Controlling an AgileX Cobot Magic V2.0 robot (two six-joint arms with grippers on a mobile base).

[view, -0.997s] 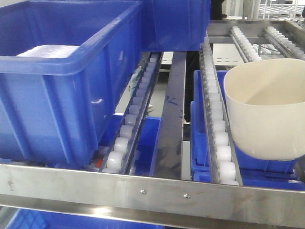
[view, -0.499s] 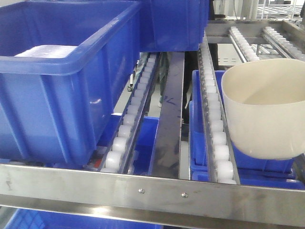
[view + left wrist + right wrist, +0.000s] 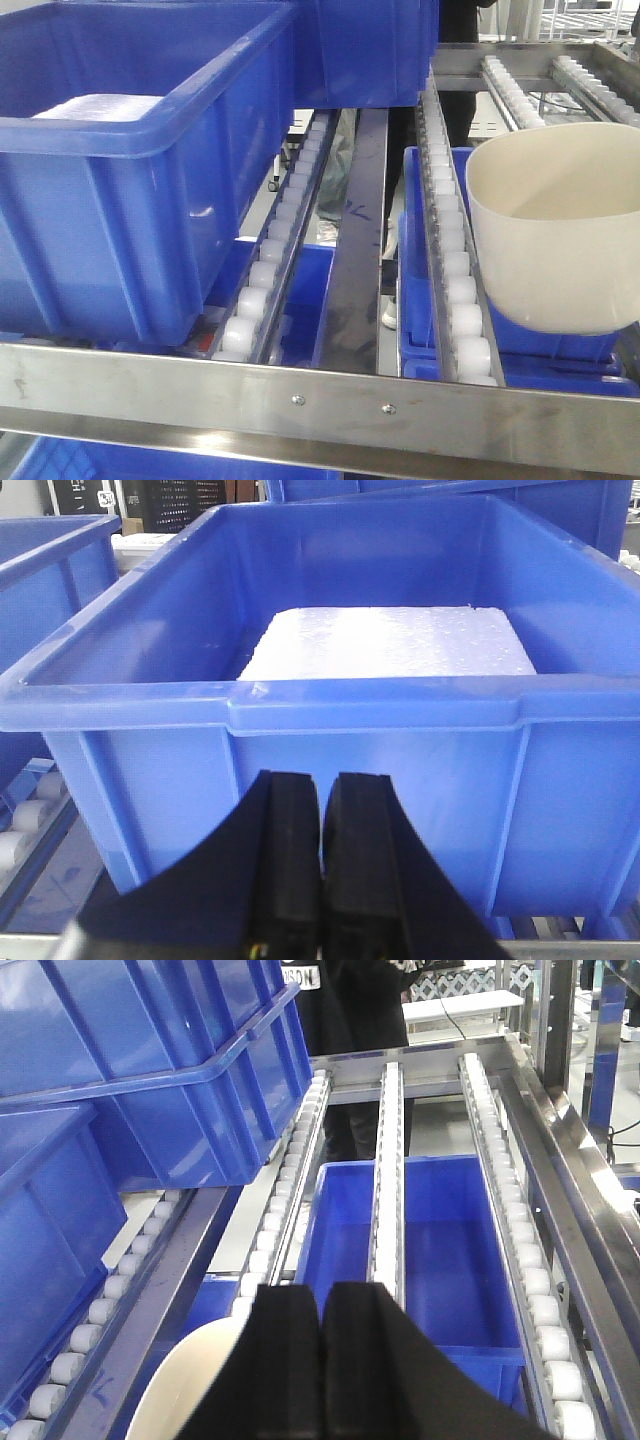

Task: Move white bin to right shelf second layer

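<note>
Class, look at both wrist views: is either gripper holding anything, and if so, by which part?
The right gripper sits closed at the white bin's rim, holding nothing. The left gripper is shut on nothing, facing a blue crate.

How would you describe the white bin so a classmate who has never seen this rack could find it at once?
Start at the steel front rail of the roller rack, then follow it to the right-hand lane. There sits the white bin, a glossy cream tub with a rounded mouth. Every neighbouring container is a blue crate with straight ribbed walls.
</note>
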